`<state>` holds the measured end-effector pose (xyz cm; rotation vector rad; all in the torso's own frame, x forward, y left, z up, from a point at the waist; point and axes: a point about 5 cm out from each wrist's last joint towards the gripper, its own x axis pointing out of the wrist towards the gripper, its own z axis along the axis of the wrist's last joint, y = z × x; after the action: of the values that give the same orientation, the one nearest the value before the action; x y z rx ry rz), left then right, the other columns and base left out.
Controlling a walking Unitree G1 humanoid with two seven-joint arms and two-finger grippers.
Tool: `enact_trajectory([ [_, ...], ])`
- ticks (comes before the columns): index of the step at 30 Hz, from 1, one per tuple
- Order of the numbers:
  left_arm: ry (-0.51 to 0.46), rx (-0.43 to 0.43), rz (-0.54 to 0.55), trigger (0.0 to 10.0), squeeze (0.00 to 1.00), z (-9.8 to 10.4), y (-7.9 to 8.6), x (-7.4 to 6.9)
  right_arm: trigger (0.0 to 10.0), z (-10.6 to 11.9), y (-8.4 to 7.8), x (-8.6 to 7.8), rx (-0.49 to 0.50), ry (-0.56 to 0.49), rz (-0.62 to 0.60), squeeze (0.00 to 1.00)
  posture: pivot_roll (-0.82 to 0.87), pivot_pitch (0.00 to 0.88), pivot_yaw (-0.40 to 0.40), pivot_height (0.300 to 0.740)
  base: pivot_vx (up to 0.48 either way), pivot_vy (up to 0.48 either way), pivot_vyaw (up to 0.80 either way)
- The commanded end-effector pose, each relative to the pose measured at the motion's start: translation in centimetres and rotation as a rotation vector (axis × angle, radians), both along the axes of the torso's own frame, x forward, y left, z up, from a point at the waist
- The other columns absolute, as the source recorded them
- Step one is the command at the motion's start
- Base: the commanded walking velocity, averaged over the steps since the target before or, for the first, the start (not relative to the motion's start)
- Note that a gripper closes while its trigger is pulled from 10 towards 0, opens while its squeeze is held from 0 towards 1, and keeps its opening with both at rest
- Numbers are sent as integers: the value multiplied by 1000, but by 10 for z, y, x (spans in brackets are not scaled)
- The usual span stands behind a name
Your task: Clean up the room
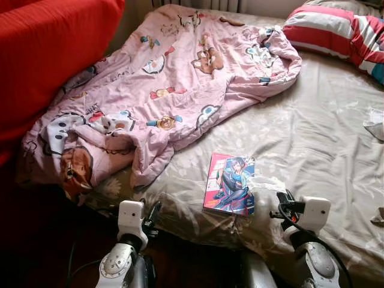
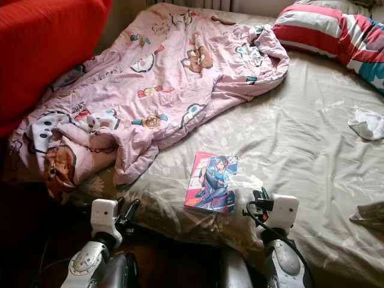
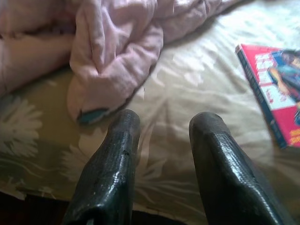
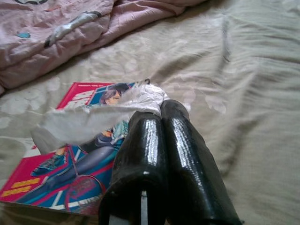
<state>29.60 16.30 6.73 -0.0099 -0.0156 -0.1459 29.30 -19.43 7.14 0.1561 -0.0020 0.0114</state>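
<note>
right gripper point(image 4: 157, 110) clamped on a white tissue point(image 4: 93, 119), over the comic book point(image 1: 230, 183) near the bed's point(image 1: 312, 138) front edge. left gripper point(image 3: 164, 126) apart by the pink blanket point(image 1: 168, 78). open sheet to the right; another tissue point(image 2: 367, 123) far right.

Bare sheet point(image 1: 312, 138) lies open between blanket point(image 1: 174, 78) and pillow point(image 1: 336, 33).

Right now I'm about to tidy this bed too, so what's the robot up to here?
The robot stands at the bed's edge. Its right gripper is shut on a crumpled tissue, held just over the comic book lying on the beige sheet. The left gripper is open and empty, near the corner of the rumpled pink blanket. Another tissue lies farther right.
</note>
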Motion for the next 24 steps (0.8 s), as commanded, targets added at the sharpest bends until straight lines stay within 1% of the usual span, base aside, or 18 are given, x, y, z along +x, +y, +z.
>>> enact_trajectory([
  [1,7,4,13,10000,0,-4,2,-3,10000,-5,-1,-2,-13,14,-6,0,-60,182,-3,649,0,0,0],
  [4,7,4,15,10000,0,-3,1,0,10000,-8,-3,-2,-15,28,-21,0,-57,182,-4,674,0,0,0],
  [8,8,3,21,10000,0,-2,3,3,10000,-9,-4,0,-14,31,-27,0,-59,176,0,694,0,0,0],
  [14,49,12,44,10000,0,-9,10,7,10000,-23,-11,0,-14,83,-65,0,-63,144,8,729,0,0,0],
  [17,75,14,57,10000,0,-12,15,10,10000,-30,-14,0,5,122,-88,0,-66,118,13,740,0,0,0],
  [18,105,11,70,10000,0,-17,18,12,10000,-37,-15,-1,2,164,-95,0,-71,100,18,740,0,0,0],
  [19,119,7,76,10000,0,-18,19,12,10000,-40,-14,-1,5,179,-92,0,-76,92,19,740,0,0,0],
  [20,135,5,82,10000,0,-21,20,12,10000,-43,-13,-1,5,198,-84,0,-80,84,21,740,0,0,0],
  [21,167,6,91,10000,0,-26,21,12,10000,-50,-12,-4,-6,240,-75,0,-84,74,22,740,0,0,0],
  [22,178,7,93,10000,0,-27,22,11,10000,-52,-12,-5,-12,252,-77,0,-84,74,22,740,0,0,0],
  [24,198,8,96,10000,0,-31,22,11,10000,-59,-13,-8,14,285,-91,0,-87,54,26,740,0,0,0],
])
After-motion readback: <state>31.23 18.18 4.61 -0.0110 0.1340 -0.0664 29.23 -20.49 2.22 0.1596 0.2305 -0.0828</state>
